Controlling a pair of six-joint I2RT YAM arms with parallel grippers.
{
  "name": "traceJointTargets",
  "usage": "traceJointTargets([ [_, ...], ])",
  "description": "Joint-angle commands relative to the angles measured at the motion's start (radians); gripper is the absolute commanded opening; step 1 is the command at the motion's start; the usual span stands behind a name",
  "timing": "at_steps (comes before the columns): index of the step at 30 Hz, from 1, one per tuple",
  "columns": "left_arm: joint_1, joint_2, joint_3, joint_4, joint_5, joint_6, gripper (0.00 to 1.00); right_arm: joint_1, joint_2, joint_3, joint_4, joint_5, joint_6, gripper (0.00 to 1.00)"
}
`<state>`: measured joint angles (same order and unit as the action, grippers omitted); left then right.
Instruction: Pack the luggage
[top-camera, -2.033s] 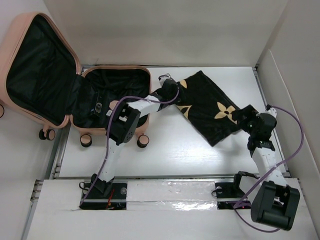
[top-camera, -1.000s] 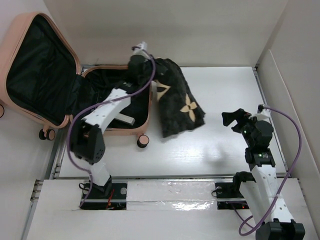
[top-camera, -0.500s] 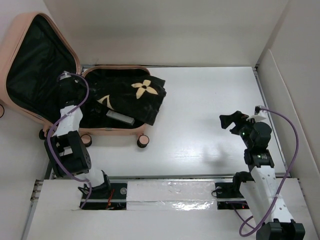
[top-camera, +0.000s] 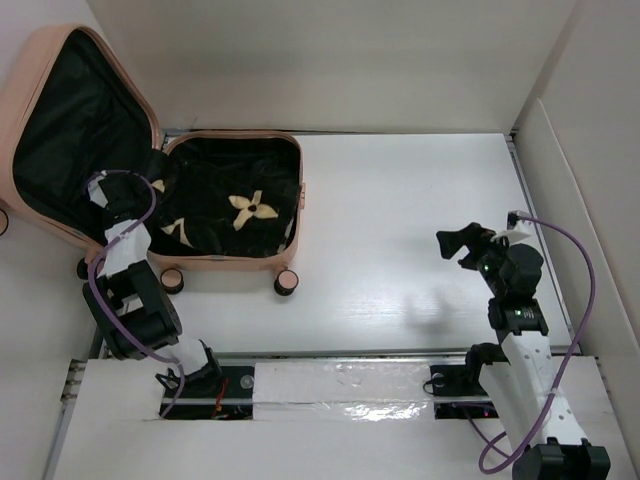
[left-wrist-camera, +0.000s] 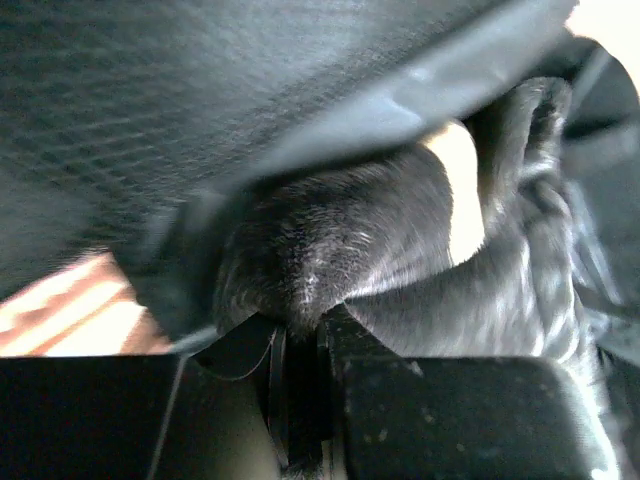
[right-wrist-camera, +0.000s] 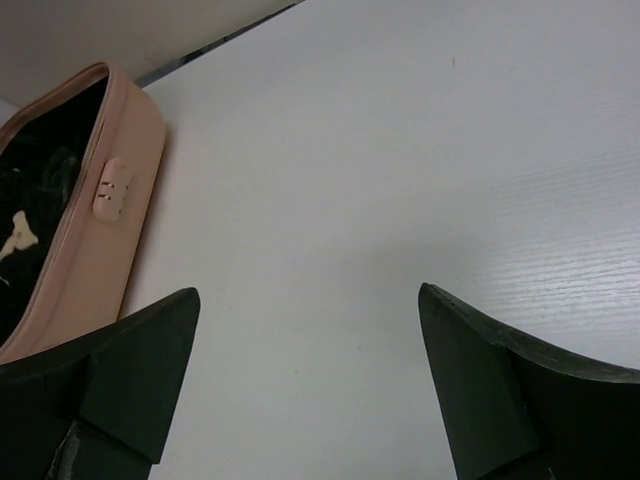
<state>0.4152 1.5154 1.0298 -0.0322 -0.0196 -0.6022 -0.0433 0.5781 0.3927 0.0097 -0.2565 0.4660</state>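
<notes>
Arms: two white-and-black units sit bolted at the near edge of the white table (top-camera: 400, 200), each trailing a looping purple cable.
Right gripper (right-wrist-camera: 310, 292): it hovers above the tabletop on the right side, well apart from the case. Its jaws are spread wide with nothing between them, and its wrist camera looks across the table toward the pink shell.
Left gripper (left-wrist-camera: 300, 335): it reaches in at the left end of the case's base, close to the hinge. Its jaws are clamped together on a raised fold of the black cloth, which bunches up just beyond the fingertips (left-wrist-camera: 240, 350).
Luggage (top-camera: 230, 260): the salmon-pink hard-shell case lies open at the left of the table. Its base rests flat, with the caster wheels (top-camera: 287, 284) facing the near side. A small pink latch (right-wrist-camera: 112, 187) shows on the side wall that faces the right arm.
Cloth (top-camera: 215, 190): black fabric with gold flower prints lies inside the base, filling most of the compartment. One full flower (top-camera: 250, 208) faces up near the middle.
Lid (top-camera: 70, 130): it is swung open and tilts up at the far left, with its black lining exposed to the overhead camera.
</notes>
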Motion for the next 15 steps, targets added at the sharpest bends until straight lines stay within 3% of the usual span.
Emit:
traceJointTargets([
  [1,0.063,-0.008,0.01,-0.017,-0.141,0.016,0.0,0.014,-0.006,0.003,0.042,-0.024,-0.021,0.96],
  [3,0.044,0.022,0.047,-0.04,-0.131,0.053,0.0,0.014,0.0,0.003,0.045,-0.035,-0.023,0.96],
  [4,0.033,0.058,0.053,-0.034,-0.115,0.067,0.06,0.014,0.002,0.005,0.047,-0.035,-0.023,0.96],
  [5,0.021,0.08,0.084,-0.075,-0.111,0.068,0.26,0.014,0.006,0.005,0.049,-0.035,-0.023,0.96],
  [8,-0.024,0.092,0.085,-0.065,-0.066,0.088,0.67,0.014,0.014,0.008,0.053,-0.036,-0.023,0.95],
  [10,-0.056,0.042,0.073,-0.032,-0.033,0.085,0.75,0.025,0.022,0.005,0.059,-0.035,-0.024,0.93],
  [13,-0.11,-0.012,0.105,-0.044,-0.078,0.099,0.78,0.061,0.032,0.015,0.058,-0.024,-0.032,0.88],
  [15,-0.153,-0.023,0.145,-0.064,-0.108,0.11,0.78,0.088,0.029,0.02,0.052,0.0,-0.043,0.68],
])
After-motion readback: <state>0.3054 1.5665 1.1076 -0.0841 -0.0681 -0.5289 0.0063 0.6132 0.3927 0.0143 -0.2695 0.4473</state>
